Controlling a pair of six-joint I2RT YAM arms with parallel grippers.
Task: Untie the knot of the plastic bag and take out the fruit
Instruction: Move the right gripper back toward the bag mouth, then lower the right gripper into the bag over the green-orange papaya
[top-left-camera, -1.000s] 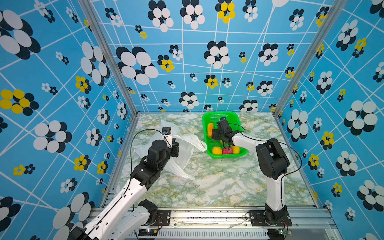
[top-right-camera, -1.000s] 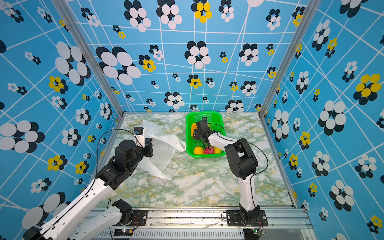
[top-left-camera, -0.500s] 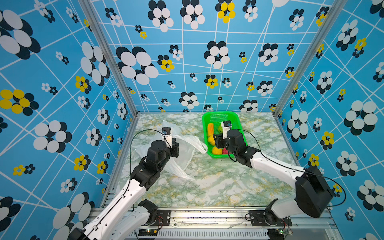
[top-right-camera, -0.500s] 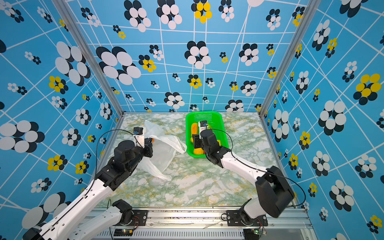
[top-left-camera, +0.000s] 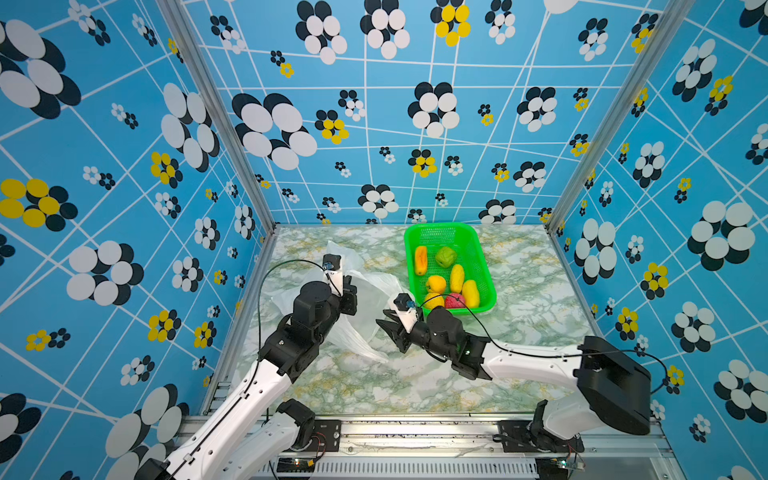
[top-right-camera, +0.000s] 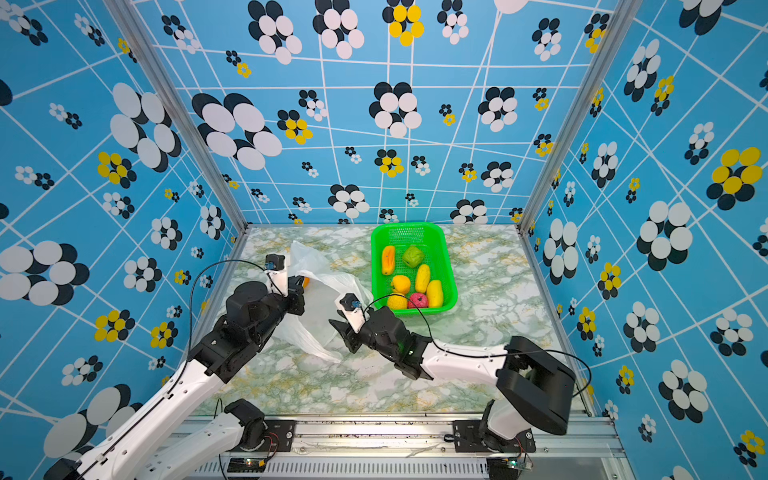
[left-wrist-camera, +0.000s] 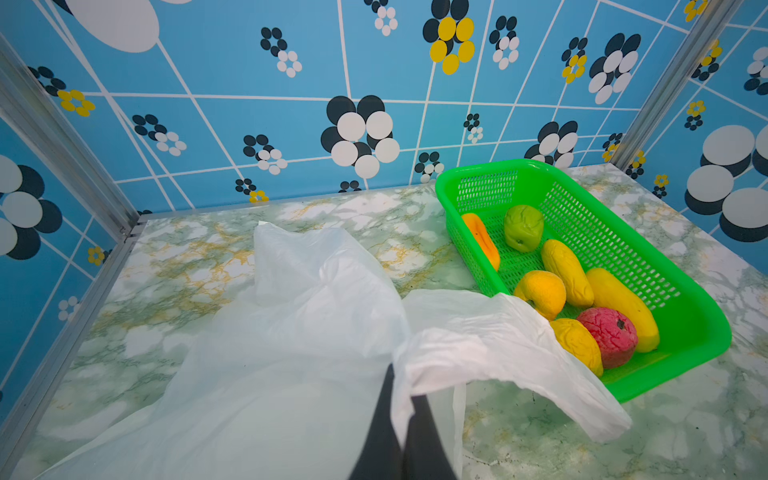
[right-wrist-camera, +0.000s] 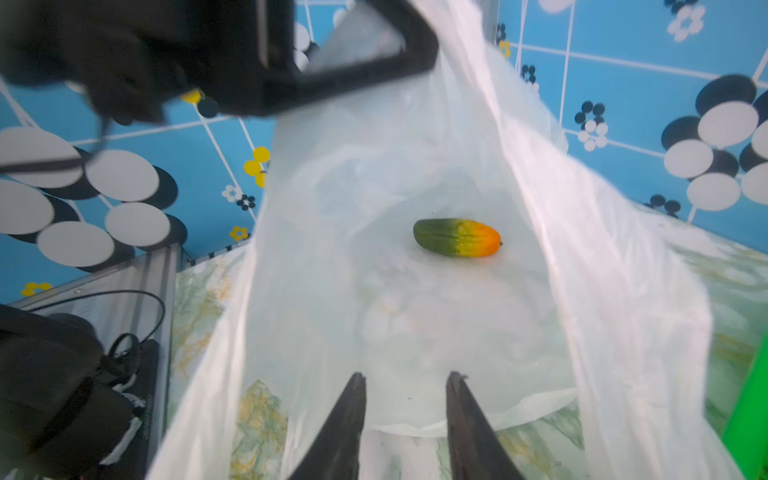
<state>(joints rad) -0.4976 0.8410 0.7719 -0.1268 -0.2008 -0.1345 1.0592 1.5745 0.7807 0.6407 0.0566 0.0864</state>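
My left pincer (left-wrist-camera: 403, 386) pinched the bag (left-wrist-camera: 291, 332) by its rim; right pincer (right-wrist-camera: 407, 376) stood parted, empty, facing one fruit (right-wrist-camera: 457, 237) inside.

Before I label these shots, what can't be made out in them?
- The knot: no view shows it; the plastic bag lies crumpled, pinched by the left gripper.
- Green-orange fruit in the bag: a top view shows only a sliver behind that gripper.
- Right wrist view: that gripper is blurred, too close.

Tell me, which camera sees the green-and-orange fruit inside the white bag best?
The right wrist view: the green-and-orange oblong toy fruit lies whole inside the thin white plastic bag. A top view shows only its orange tip; the left wrist view shows just bag film.
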